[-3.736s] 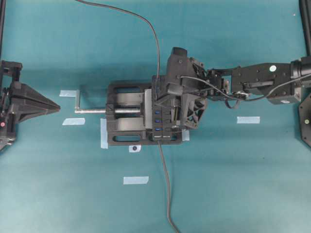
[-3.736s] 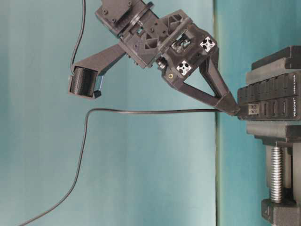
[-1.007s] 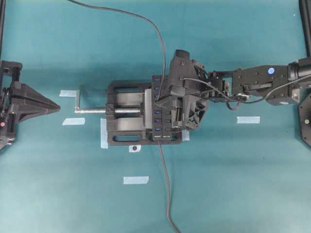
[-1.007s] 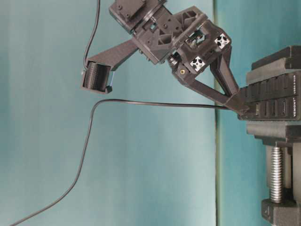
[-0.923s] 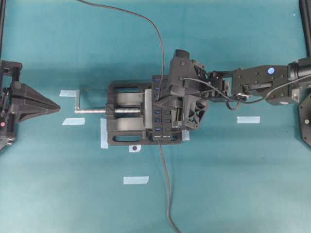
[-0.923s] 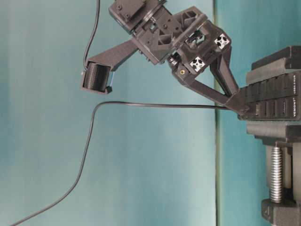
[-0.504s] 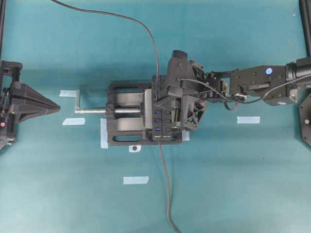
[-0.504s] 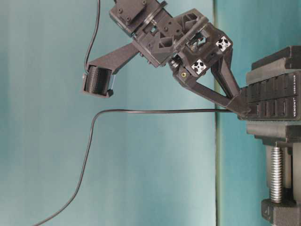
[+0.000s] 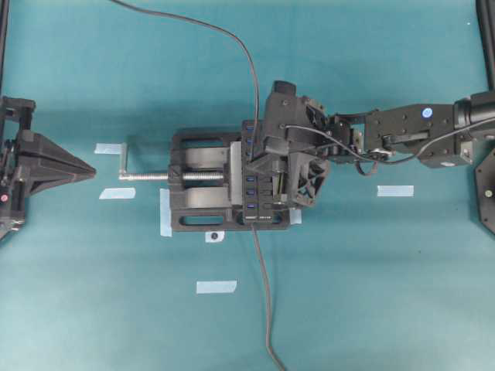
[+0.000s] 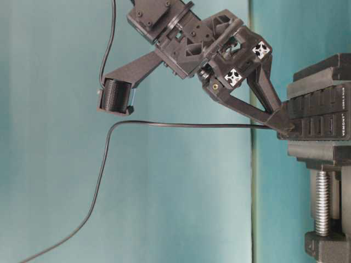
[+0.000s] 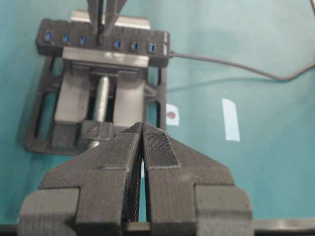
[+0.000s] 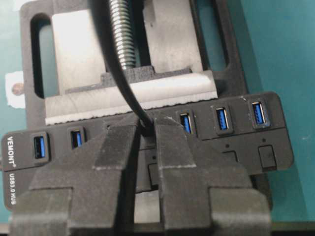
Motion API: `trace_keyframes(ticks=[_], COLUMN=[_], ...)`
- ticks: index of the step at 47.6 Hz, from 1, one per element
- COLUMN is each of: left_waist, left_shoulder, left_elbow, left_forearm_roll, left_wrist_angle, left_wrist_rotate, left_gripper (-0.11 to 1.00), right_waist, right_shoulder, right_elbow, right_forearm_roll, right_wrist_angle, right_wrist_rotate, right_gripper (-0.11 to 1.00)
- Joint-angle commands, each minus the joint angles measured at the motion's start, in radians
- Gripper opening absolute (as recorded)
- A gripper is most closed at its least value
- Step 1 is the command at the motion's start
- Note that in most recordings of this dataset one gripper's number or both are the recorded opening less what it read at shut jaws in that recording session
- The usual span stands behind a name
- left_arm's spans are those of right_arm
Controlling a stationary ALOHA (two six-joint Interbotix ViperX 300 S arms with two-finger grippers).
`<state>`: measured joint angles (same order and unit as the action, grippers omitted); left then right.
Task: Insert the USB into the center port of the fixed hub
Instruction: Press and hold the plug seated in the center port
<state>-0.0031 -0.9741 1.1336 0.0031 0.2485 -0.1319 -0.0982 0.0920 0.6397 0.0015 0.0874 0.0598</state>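
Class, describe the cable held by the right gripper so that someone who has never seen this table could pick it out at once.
Find the black vise in the middle of the teal table. The long black hub is clamped in it. The right gripper grips the cable at the hub's port row, whereas the other cable leaves the hub's end.

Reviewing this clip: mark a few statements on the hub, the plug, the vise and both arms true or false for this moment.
1. The right gripper is shut on the thin dark grey cable's small plug, the USB, at the long black seven-port hub. True.
2. The left gripper holds the hub. False: it is shut on nothing, well away from it.
3. The hub sits clamped in the black vise with a silver screw. True.
4. The right fingers work at the hub's end port. False: they are near the middle, with blue ports showing on both sides.
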Motion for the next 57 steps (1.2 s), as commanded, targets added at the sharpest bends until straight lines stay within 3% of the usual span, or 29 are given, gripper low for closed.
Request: trace_keyframes(ticks=[1,44,53,57], left_waist=[-0.002,0.000,0.000,0.000], left_shoulder=[0.005,0.006,0.006,0.006], left_elbow=[-0.011,-0.009,-0.009,-0.009], left_forearm_roll=[0.002,0.002,0.002,0.002], left_wrist_angle=[-0.006,-0.006,-0.005,-0.006], left_wrist_rotate=[-0.002,-0.002,-0.002,-0.002], left_gripper=[0.02,0.02,0.02,0.02], right_waist=[0.003,0.003,0.000,-0.002], right_shoulder=[0.015,0.020,0.017,0.015], right_elbow=[0.000,-0.031,-0.046,-0.046], right_forearm_roll=[-0.002,-0.002,-0.002,-0.002], right_wrist_angle=[0.021,0.028,0.026,0.028], right_wrist_rotate=[0.005,0.005,0.005,0.008], right_gripper=[0.09,0.09,0.17,0.28])
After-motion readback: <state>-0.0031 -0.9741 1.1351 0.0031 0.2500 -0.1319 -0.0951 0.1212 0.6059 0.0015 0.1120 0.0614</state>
